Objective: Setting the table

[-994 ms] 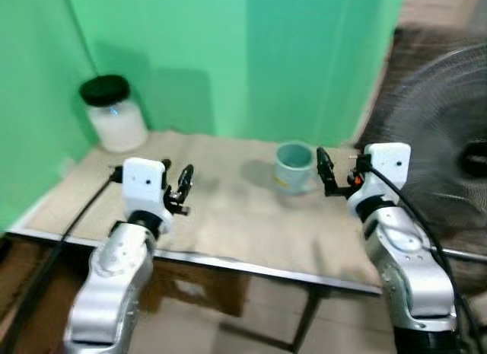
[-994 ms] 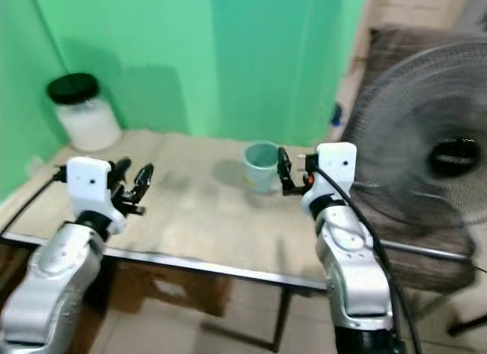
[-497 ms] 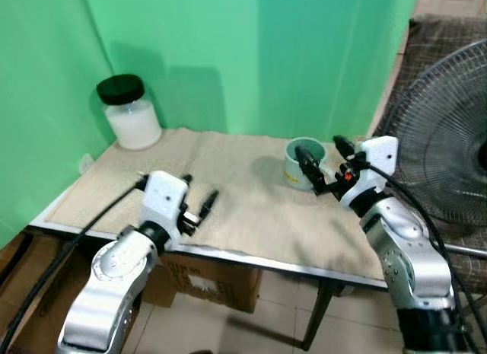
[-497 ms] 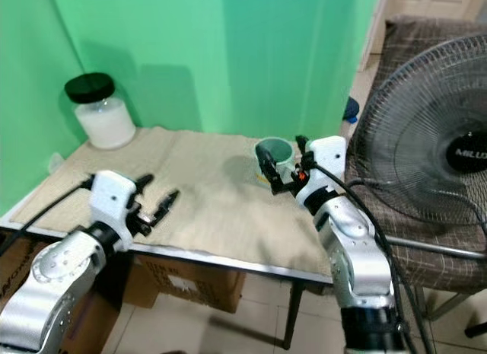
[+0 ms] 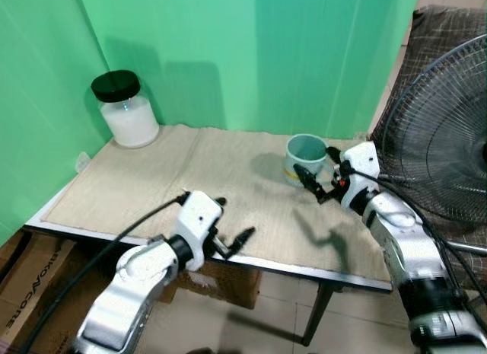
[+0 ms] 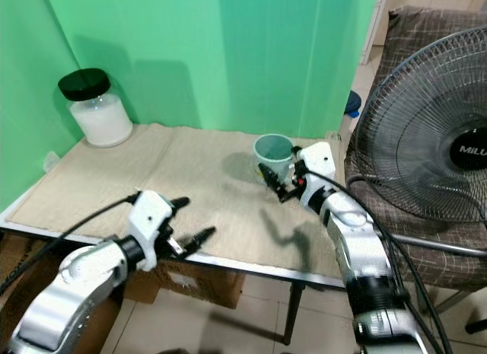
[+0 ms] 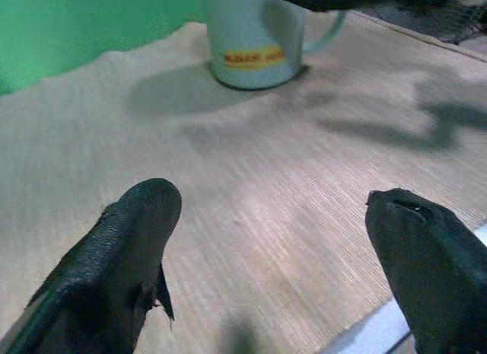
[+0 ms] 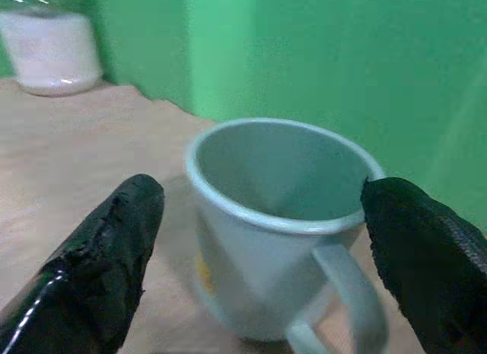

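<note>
- The mug (image 5: 305, 157) is pale blue-green, smooth and round, with a curved loop handle and a small yellow label on its side; it stands upright towards the back right of the surface (image 5: 53, 217).
- A woven tan cloth (image 5: 175, 179) with a fine ribbed texture covers the surface, whose front edge shows a thin metal rim.
- The right gripper (image 5: 318, 175) hovers just beside the mug on its handle side, jaws spread wide, one finger on each side of the cup and neither one touching it, holding nothing.
- The left gripper (image 5: 232, 221) hangs over the front edge of the surface, well apart from the mug, jaws wide open and empty; its black fingers (image 7: 122, 278) look rough and rubbery.
- A glass jar (image 5: 125, 110) with a black round lid and white contents stands at the back left corner.
- A wire-grilled fan (image 5: 441, 141) stands to the right, in front of a brown checked chair.
</note>
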{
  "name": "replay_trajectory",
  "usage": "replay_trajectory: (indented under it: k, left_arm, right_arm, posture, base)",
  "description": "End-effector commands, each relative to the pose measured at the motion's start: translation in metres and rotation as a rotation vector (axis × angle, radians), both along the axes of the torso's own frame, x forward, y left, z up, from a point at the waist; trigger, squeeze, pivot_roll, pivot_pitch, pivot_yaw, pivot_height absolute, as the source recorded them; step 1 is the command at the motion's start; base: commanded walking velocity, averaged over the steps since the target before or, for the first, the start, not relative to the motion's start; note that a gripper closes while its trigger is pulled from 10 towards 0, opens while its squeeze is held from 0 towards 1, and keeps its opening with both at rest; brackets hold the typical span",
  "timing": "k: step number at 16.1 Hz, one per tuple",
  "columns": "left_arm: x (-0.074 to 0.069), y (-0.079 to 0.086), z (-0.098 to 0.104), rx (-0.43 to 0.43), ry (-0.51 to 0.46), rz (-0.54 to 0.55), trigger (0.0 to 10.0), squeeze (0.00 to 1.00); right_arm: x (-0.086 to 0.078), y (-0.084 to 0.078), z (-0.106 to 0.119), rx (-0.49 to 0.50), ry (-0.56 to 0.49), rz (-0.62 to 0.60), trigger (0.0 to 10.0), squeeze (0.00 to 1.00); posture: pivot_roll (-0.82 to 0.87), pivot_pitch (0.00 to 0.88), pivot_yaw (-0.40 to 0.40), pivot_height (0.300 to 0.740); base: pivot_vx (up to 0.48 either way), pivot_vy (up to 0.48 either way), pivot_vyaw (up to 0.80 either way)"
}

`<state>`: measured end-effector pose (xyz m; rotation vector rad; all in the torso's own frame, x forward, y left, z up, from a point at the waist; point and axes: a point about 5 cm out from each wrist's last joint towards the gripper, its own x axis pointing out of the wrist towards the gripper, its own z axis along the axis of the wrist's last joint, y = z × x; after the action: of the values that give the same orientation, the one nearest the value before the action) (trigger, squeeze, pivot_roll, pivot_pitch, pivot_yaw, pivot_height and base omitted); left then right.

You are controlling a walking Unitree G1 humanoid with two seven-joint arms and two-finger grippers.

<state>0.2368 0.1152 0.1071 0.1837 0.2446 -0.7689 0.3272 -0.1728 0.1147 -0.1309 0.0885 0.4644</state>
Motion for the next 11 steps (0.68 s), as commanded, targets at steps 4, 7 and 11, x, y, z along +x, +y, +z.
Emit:
replay_trajectory:
  k: [4, 7, 11]
  left_arm:
    - [0.005, -0.001, 0.001, 0.016, -0.014, -0.030, 10.0, 1.00]
    - [0.006, -0.003, 0.000, 0.010, -0.021, -0.035, 10.0, 1.00]
    - [0.004, -0.004, -0.004, 0.004, -0.017, -0.043, 10.0, 1.00]
  right_arm:
    - [0.001, -0.006, -0.017, -0.041, 0.049, -0.032, 10.0, 0.00]
    - [0.000, -0.008, 0.004, 0.054, -0.069, -0.017, 10.0, 0.00]
    - [-0.008, -0.007, 0.030, 0.141, -0.165, 0.078, 10.0, 0.00]
  posture:
    - [-0.03, 0.000, 0.100, 0.740]
    - [-0.05, 0.000, 0.100, 0.740]
    - [-0.07, 0.000, 0.103, 0.740]
  base:
    - [0.000, 0.000, 0.00]
    - [0.000, 0.000, 0.00]
    - [0.000, 0.000, 0.00]
